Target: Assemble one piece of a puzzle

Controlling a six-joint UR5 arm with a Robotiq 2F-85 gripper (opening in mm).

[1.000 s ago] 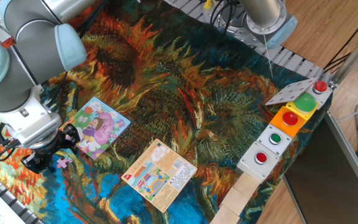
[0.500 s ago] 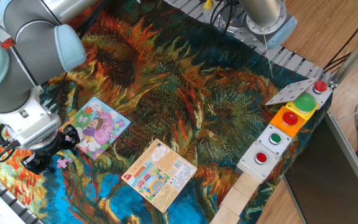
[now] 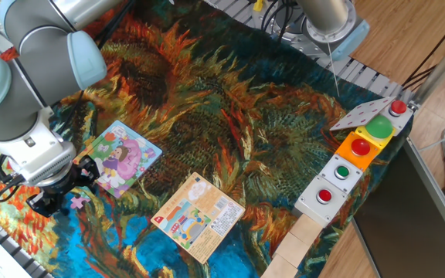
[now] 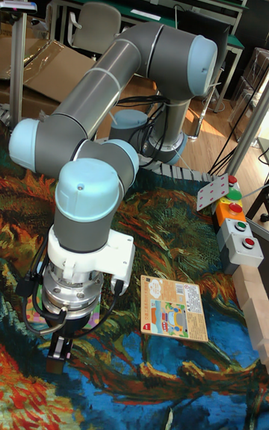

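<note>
The small pink-lilac knobbed jigsaw piece [image 3: 78, 201] is seen flat on the cloth at lower left, just below the square light-blue-edged cartoon puzzle board [image 3: 119, 157]. The black two-finger gripper [image 3: 47, 202] hangs beside it; its jaws are open. Pickup is judged pending. Table edge lies near; open room lies rightward toward the orange printed card [image 3: 199, 216].

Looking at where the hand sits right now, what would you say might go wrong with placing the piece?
The hand sits low over the piece, and its jaws are open, but a grasp may catch only a knobbed edge and slip. The puzzle lies close beside, so the hand's body might nudge it. From the tall view the arm hides the puzzle, so alignment can only be checked from one camera.
</note>
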